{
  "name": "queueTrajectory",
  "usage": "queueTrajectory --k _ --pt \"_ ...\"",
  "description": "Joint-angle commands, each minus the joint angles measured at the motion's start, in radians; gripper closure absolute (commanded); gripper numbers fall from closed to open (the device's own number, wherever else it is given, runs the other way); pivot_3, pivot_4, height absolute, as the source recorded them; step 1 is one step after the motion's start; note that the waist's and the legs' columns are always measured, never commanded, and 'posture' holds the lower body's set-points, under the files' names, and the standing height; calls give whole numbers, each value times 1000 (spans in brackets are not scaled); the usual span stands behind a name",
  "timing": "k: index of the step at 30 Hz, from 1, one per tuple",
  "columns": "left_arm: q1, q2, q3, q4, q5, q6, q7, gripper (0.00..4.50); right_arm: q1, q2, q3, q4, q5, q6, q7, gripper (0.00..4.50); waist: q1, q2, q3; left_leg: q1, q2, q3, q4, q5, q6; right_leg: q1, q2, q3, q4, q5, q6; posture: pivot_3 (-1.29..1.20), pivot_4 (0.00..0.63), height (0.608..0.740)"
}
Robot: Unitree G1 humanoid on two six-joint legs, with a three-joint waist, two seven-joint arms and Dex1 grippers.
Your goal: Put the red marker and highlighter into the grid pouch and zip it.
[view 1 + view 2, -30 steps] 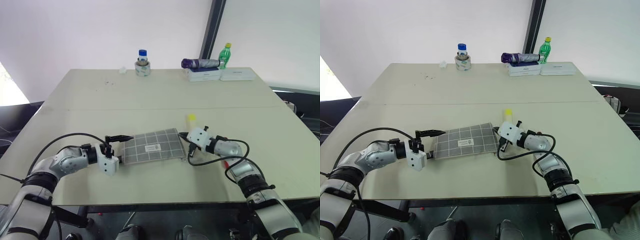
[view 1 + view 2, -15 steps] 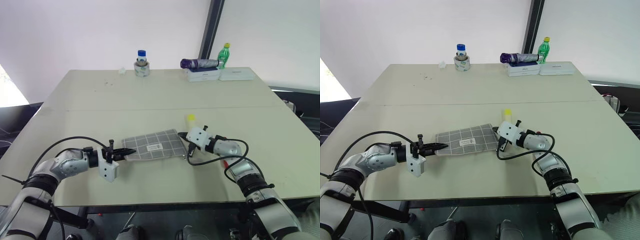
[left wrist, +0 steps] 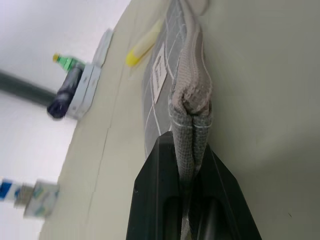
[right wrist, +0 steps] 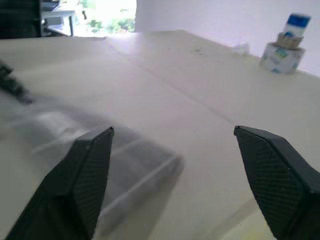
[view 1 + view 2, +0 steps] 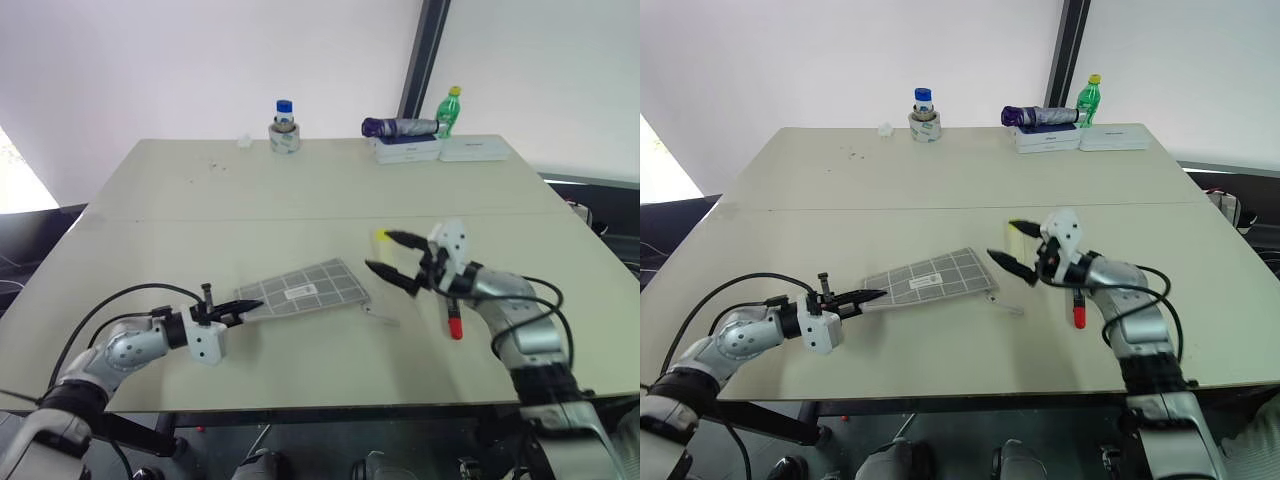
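Observation:
The grey grid pouch [image 5: 305,288] lies on the table with its left corner lifted a little. My left gripper [image 5: 243,304] is shut on that corner; the left wrist view shows the fabric edge [image 3: 189,100] pinched between the fingers [image 3: 160,190]. My right gripper [image 5: 395,258] hangs open above the table just right of the pouch, holding nothing. The yellow highlighter [image 5: 1015,232] lies behind it, partly hidden. On the table to the right of that gripper lies the red marker [image 5: 453,322]. The pouch's zipper pull [image 5: 380,316] trails off its right corner.
At the table's far edge stand a tape roll with a blue-capped bottle [image 5: 284,130], a purple folded umbrella [image 5: 398,127] on white boxes [image 5: 440,150], and a green bottle [image 5: 452,110]. The table's near edge [image 5: 330,400] runs just in front of both arms.
My left gripper closed on the pouch's left corner and drew it back slightly. My right gripper let go of the pouch's right end, opened, and rose back and to the right.

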Motion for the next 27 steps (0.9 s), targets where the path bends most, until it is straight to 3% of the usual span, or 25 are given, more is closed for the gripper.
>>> queueTrajectory --k 1,9,18,25,26,27 --pt "34 2 60 -89 -26 40 7 4500 57 5 12 -118 16 41 -22 675 -2 0 0 0 0 0 0 0 0 0 0 0 0 0 0 0 150 740" --pt "86 -21 103 -162 -9 101 8 4500 103 112 140 -122 -138 46 -188 675 -3 0 0 0 0 -1 0 0 0 0 1 0 1 0 0 0 150 740" --pt "105 -25 122 -189 -2 119 8 4500 66 148 147 -62 -235 12 -304 675 0 0 0 -1 0 -1 2 0 0 0 1 0 1 0 0 0 150 740" --pt "118 -37 139 -205 10 124 17 4500 82 126 158 -70 -237 15 -270 675 0 0 0 -1 0 -1 2 0 0 0 1 0 1 0 0 0 150 740" --pt "117 -40 139 -204 13 125 17 4500 79 132 159 -67 -233 22 -270 1209 0 0 0 -1 0 -1 2 0 0 0 1 0 1 0 0 0 150 740" --pt "116 -42 139 -202 17 125 18 4500 73 134 166 -60 -250 19 -280 1468 0 0 0 -1 0 -1 2 0 0 0 1 0 1 0 0 0 150 740"
